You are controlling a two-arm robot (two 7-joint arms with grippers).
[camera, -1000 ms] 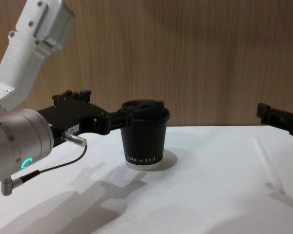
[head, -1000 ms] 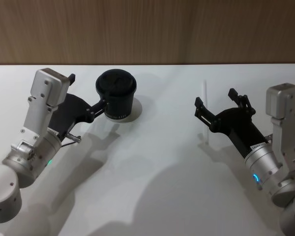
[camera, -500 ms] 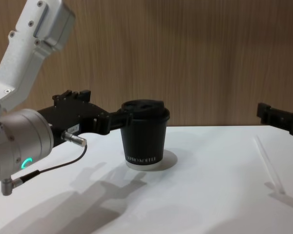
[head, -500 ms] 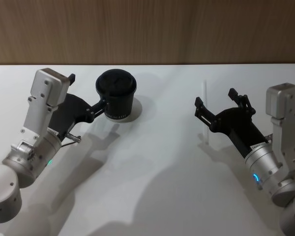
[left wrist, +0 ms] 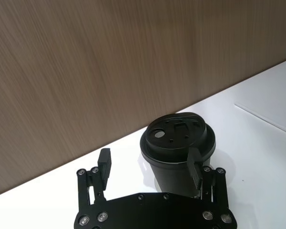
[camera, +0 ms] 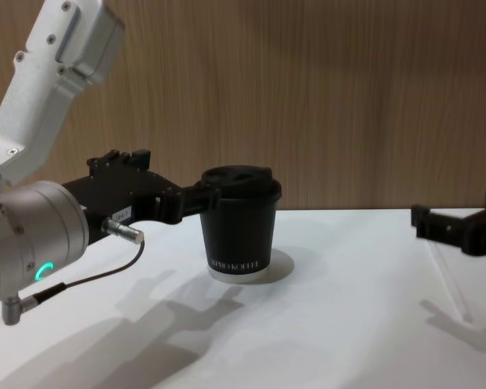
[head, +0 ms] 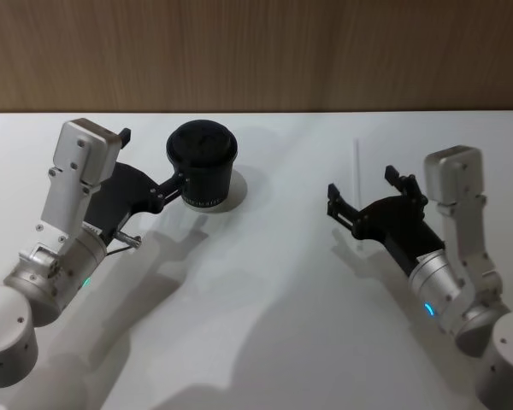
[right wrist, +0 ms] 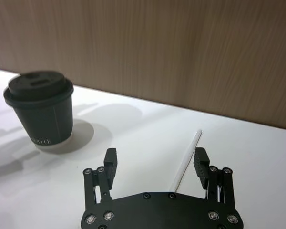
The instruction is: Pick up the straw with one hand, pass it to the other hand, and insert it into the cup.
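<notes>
Two open, empty hands; right hand (right wrist: 155, 155) poised over straw (right wrist: 187, 155) flat on surface (head: 274, 256); left hand (head: 152, 158) beside cup (head: 203, 162); probably light, slim, slippery; pinch mid-length.

- The cup (head: 202, 166) is matt black, lid included, with a line of tiny white lettering (camera: 236, 264) low on its side and a pale bottom rim.
- The straw (right wrist: 186, 162) is plain white and barely stands out from the table.
- The table (head: 274, 282) is white, crossed by soft grey shadows.
- The left gripper (head: 154, 158) and right gripper (head: 362, 182) are black, dotted with silver screw heads (right wrist: 146, 195).
- The left arm (head: 77, 179) and right arm (head: 462, 213) are silver-grey.
- A green light ring (camera: 42, 271) glows on the left wrist, and a blue light (head: 427, 309) on the right.
- The far wall (head: 325, 51) is brown wood with fine streaked grain.
</notes>
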